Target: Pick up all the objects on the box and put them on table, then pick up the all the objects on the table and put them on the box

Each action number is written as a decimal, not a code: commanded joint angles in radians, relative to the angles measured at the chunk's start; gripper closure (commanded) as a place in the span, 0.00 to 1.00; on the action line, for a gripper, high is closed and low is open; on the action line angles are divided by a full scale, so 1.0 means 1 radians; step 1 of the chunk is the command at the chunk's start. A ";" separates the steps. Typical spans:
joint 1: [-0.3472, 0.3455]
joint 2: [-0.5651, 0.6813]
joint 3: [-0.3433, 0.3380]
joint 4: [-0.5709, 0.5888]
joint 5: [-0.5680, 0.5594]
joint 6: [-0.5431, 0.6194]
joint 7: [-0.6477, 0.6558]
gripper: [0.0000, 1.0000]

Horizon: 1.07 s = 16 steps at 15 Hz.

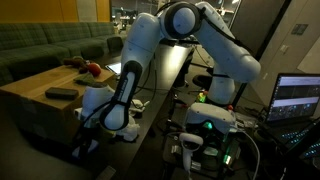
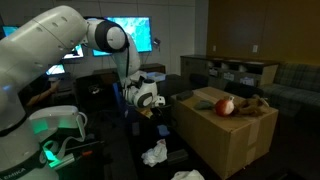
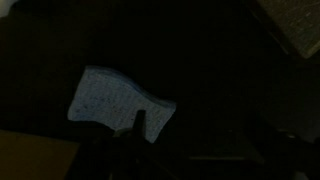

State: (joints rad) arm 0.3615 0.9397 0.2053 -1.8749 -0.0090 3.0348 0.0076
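Pincer point(image 3: 138, 128) hangs just over a blue sponge point(image 3: 112, 98) lying flat on the dark surface point(image 3: 220, 90). It is wide open in this gloom. The sponge looks light, soft and squashy, so take it across its narrow waist. In the wrist view its long axis slants from upper left to lower right. The surface's edges are partly visible.

Dim lab (lounge corner); glowing monitors point(image 2: 128, 32), green sofa point(image 1: 48, 45).
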 commanded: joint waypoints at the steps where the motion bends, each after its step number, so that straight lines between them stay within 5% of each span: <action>1: -0.142 0.040 0.128 0.009 -0.050 -0.010 -0.139 0.00; 5: -0.183 0.080 0.153 0.019 -0.072 -0.011 -0.199 0.00; 16: -0.074 0.106 0.015 0.052 -0.064 0.102 -0.125 0.00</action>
State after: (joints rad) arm 0.2475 1.0353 0.2599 -1.8499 -0.0628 3.0941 -0.1600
